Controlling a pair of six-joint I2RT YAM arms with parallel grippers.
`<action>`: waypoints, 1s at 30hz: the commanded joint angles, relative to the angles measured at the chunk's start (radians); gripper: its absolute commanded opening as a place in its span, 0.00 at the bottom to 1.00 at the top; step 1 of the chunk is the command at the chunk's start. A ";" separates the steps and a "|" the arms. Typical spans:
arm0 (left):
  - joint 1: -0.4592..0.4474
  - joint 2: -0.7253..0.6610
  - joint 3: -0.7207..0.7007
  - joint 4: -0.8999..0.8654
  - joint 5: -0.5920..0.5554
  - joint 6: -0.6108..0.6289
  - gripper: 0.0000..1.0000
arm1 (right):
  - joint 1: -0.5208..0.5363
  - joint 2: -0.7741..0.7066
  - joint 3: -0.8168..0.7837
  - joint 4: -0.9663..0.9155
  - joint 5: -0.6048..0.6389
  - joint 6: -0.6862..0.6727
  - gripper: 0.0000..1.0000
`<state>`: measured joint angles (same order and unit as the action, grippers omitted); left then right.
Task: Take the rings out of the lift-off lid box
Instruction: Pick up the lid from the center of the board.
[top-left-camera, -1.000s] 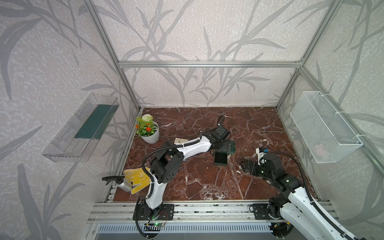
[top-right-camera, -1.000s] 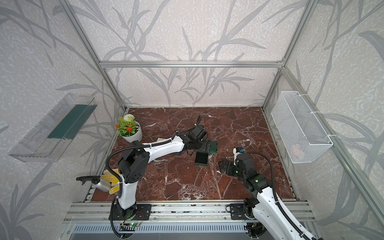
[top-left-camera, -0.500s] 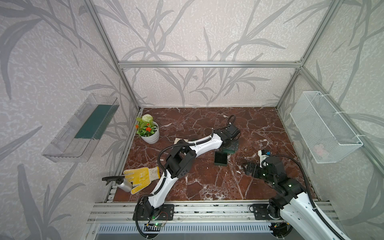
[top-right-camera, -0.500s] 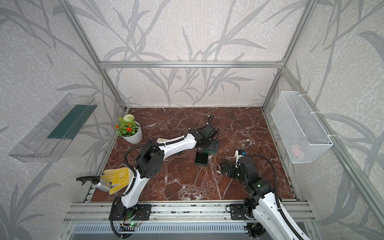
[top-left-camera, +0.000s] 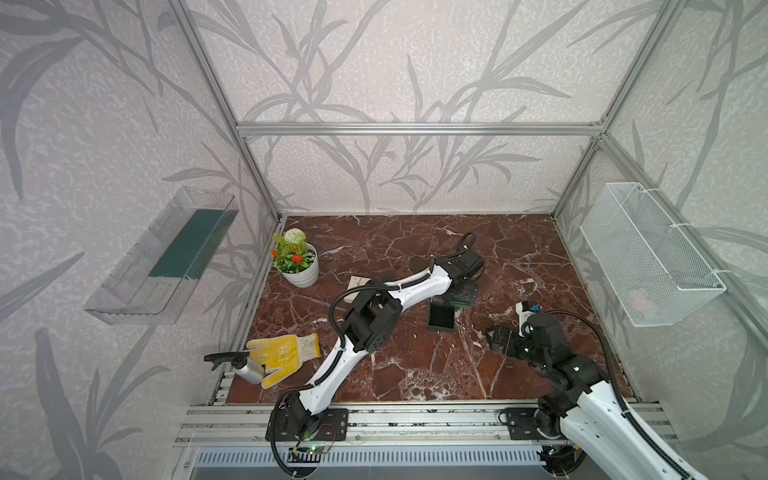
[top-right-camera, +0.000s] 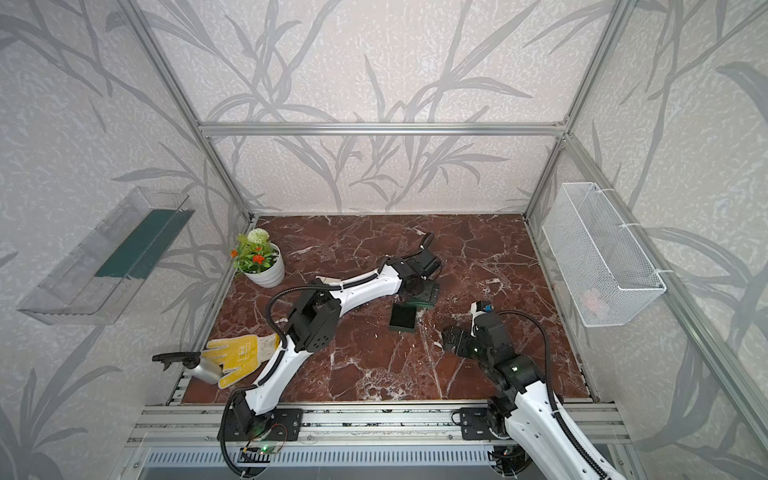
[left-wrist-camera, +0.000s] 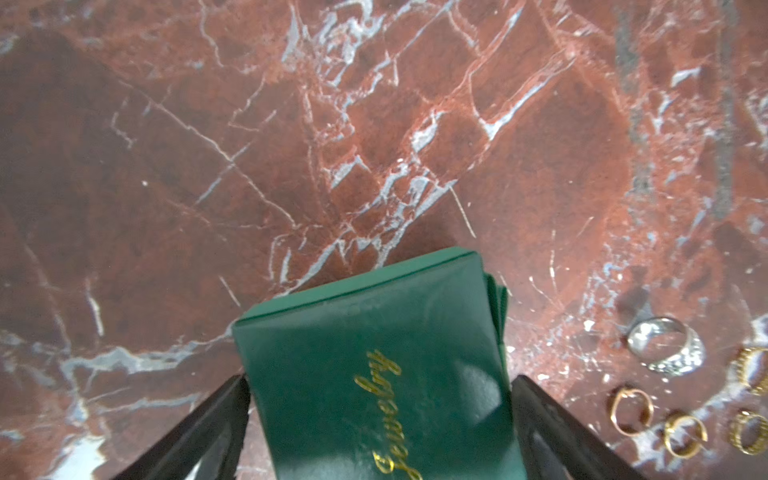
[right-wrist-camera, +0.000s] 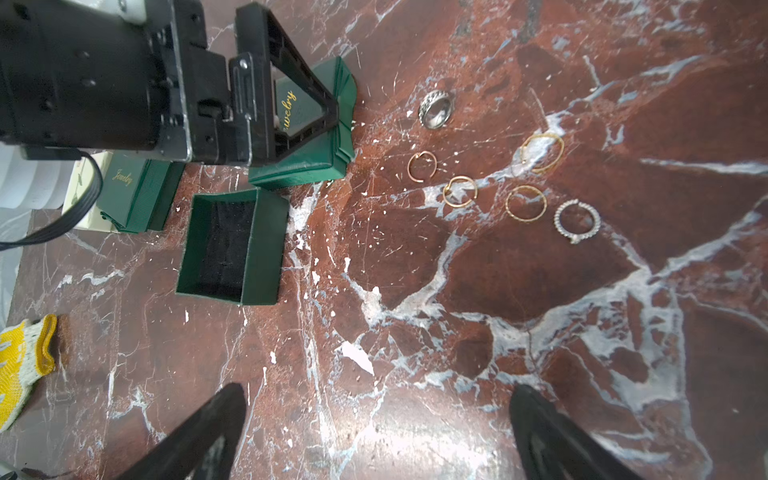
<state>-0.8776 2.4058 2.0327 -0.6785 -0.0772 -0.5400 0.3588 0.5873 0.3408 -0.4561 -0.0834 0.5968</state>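
Note:
The lift-off lid box (right-wrist-camera: 232, 249) stands open on the marble, its black lining bare; both top views show it (top-left-camera: 441, 316) (top-right-camera: 403, 318). Several rings lie loose on the table to its right: a silver band (right-wrist-camera: 435, 109), gold hoops (right-wrist-camera: 459, 191) (right-wrist-camera: 525, 203) and a stone-set ring (right-wrist-camera: 577, 220). They also show in the left wrist view (left-wrist-camera: 665, 345). My left gripper (left-wrist-camera: 380, 380) is open, its fingers straddling a green box lettered "Jewelry" (left-wrist-camera: 365, 340) (top-left-camera: 461, 296). My right gripper (right-wrist-camera: 378, 390) is open over bare marble, in front of the rings.
Another green "Jewelry" box (right-wrist-camera: 137, 195) rests on a cream box behind the left arm. A flower pot (top-left-camera: 301, 270) stands at the back left. A yellow glove (top-left-camera: 286, 353) and a spray bottle (top-left-camera: 245, 368) lie front left. A wire basket (top-left-camera: 648, 257) hangs on the right wall.
My left arm has swung to the right, and its gripper has come down around the lettered green box. The right arm has barely shifted.

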 joint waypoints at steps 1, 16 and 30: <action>-0.015 0.029 0.040 -0.063 -0.051 0.028 0.95 | -0.004 -0.013 -0.018 -0.010 0.022 0.006 0.99; -0.027 0.048 0.075 -0.093 -0.098 0.068 0.93 | -0.004 0.002 -0.039 0.008 0.019 0.034 0.99; -0.027 0.078 0.090 -0.098 -0.084 0.086 0.88 | -0.005 -0.013 -0.036 0.002 -0.008 0.076 0.99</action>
<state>-0.9012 2.4454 2.0949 -0.7372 -0.1486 -0.4683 0.3569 0.5869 0.3092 -0.4538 -0.0822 0.6556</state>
